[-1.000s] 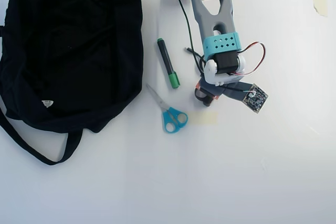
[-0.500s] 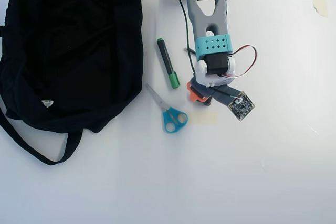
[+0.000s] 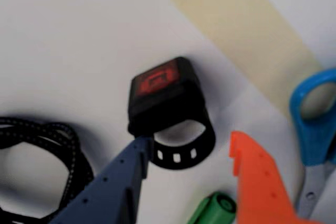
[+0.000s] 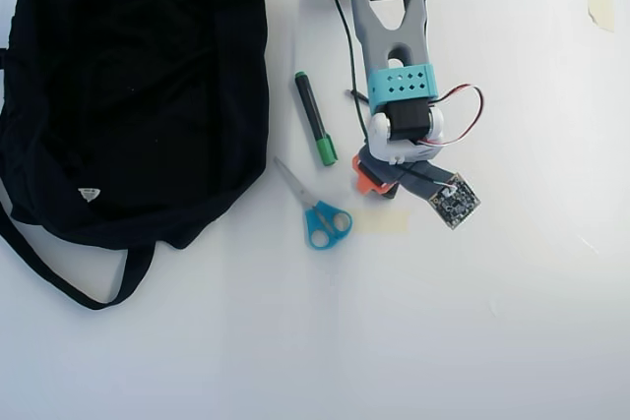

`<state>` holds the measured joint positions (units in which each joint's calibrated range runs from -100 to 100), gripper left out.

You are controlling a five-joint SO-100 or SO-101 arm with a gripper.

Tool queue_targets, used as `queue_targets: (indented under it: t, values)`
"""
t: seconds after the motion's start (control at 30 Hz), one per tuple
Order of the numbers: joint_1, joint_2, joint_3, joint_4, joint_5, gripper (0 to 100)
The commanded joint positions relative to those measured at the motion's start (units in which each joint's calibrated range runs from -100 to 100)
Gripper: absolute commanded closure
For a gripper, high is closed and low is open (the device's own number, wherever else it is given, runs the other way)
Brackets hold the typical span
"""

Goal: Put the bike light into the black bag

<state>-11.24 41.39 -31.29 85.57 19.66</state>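
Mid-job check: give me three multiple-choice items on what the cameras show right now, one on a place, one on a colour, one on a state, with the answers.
1. In the overhead view, the black bag lies where?
A. At the left
B. At the right edge
C. Under the arm

2. What colour is the face on top of the bike light in the wrist view?
A. Green
B. Red
C. Yellow

3. How does the gripper stand in the wrist view?
A. Shut on the light
B. Shut on the scissors
C. Open, the light not gripped

Answers:
1. A: the bag fills the upper left, left of the green marker and the scissors.
2. B: a red square panel sits on the black body.
3. C: the blue and orange fingers stand apart, and the light lies on the table with its strap loop between them.
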Motion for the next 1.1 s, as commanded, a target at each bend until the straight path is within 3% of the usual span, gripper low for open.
queue_targets:
  t: [0.0,0.6,0.8,1.07]
  values:
    - [-0.1,0.2,-2.0,-1.4,-0.2,81]
    - [-0.5,2.8,-1.9,-3.1,0.0,82]
    - [-0.5,2.8,-0.8,-5.0,0.1,98]
    - [-0.5,1.9,-0.9,-5.6,0.0,98]
